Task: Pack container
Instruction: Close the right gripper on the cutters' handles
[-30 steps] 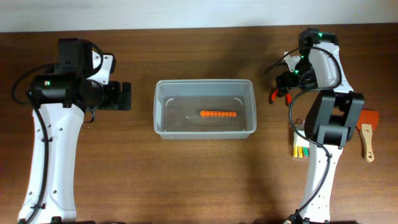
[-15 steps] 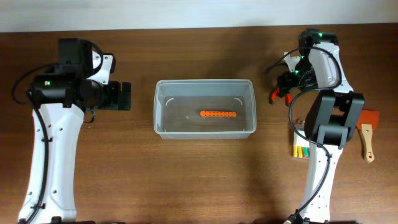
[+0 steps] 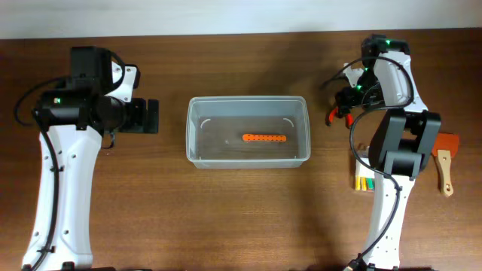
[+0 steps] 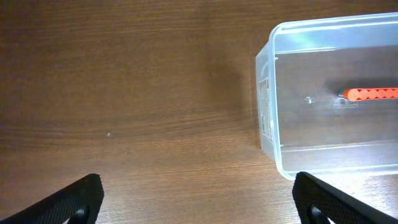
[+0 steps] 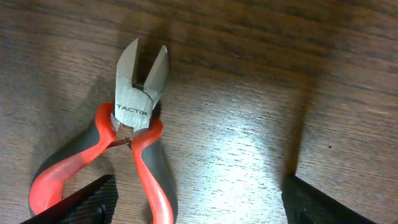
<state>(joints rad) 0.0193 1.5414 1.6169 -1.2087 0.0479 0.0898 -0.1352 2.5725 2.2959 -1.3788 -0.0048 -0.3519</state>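
No visible change from a second ago; both arms parked. Right pincer [image 5: 199,208] wide open over the cutters [image 5: 134,112], nothing held. Left pincer [image 4: 202,208] open, empty, near the container [image 3: 218,143]. Risk: cutters sit off-centre in the gap, handles splayed; closing could catch one handle and twist them out. Container sits centre of the bench [image 3: 248,218]: clear tub, thick rim, rounded corners, one orange strip [image 3: 264,138] inside.
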